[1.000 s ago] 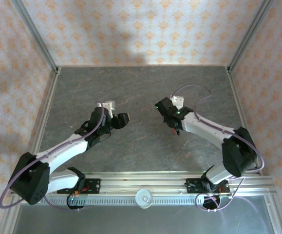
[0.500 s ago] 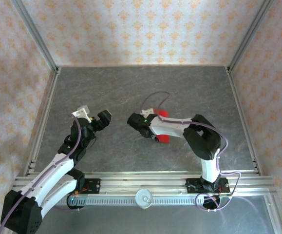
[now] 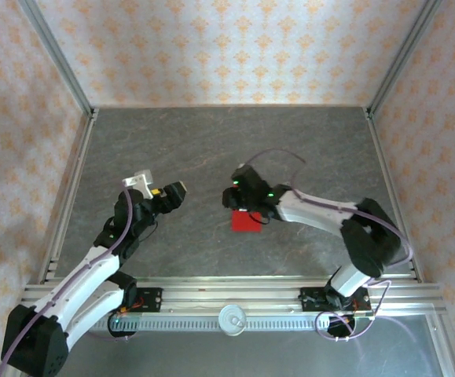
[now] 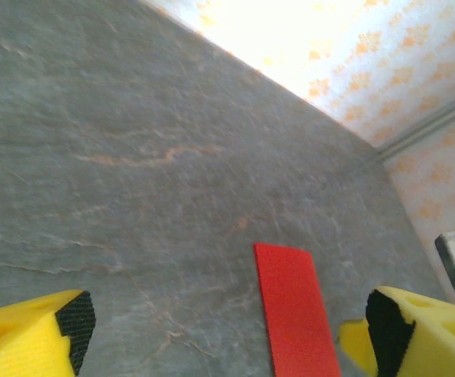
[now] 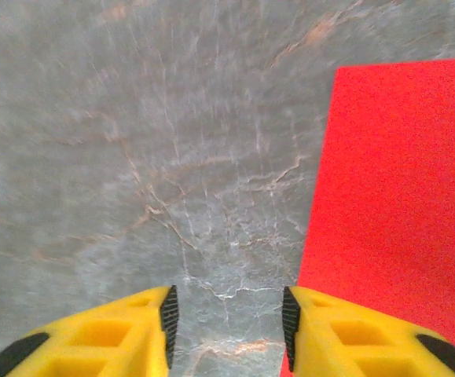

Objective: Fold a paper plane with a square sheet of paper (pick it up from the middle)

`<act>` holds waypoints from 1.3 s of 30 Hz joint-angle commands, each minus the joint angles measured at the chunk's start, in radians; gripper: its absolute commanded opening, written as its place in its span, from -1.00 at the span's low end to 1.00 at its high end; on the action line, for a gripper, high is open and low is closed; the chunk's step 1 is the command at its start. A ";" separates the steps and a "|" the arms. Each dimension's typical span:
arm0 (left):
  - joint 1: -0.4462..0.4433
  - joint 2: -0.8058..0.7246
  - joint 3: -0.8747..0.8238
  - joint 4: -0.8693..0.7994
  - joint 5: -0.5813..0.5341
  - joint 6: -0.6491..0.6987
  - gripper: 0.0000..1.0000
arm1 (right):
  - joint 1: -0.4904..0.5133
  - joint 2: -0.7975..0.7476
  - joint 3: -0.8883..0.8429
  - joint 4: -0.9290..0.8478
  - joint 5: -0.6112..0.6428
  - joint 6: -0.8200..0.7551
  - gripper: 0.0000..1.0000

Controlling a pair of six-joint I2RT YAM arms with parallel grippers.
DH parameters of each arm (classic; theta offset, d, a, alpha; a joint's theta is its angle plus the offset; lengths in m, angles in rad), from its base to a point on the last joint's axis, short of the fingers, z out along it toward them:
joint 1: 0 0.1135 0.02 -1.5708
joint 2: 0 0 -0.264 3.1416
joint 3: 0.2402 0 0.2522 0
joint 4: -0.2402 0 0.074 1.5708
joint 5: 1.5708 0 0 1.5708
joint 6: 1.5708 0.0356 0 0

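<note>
Since the square sheet of paper (image 3: pixel 247 221) is thin and lies flat on the tabletop (image 3: pixel 211 133), it will likely be feather-light, limp and easily creased, with no raised edge to catch. A pinch at its middle, bunching it slightly, seems the surest hold. It is matte bright red with a rectangular outline and no fold I can make out. It sits at the centre of the top view, just below the right end effector (image 5: pixel 227 318), whose fingers stand apart. The left end effector (image 4: pixel 229 326) hangs wide apart, to the sheet's left in frame.
</note>
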 commanded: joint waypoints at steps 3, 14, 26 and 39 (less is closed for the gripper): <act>0.009 0.176 0.054 0.105 0.257 -0.033 0.54 | -0.180 -0.115 -0.233 0.300 -0.258 0.159 -0.51; -0.072 0.600 0.222 0.188 0.488 -0.097 0.21 | -0.302 0.002 -0.308 0.412 -0.451 0.209 -0.82; -0.174 0.821 0.352 0.147 0.511 -0.073 0.22 | -0.360 0.089 -0.381 0.445 -0.504 0.195 -0.85; -0.226 0.953 0.438 0.047 0.479 -0.045 0.20 | -0.375 0.113 -0.430 0.523 -0.547 0.213 -0.84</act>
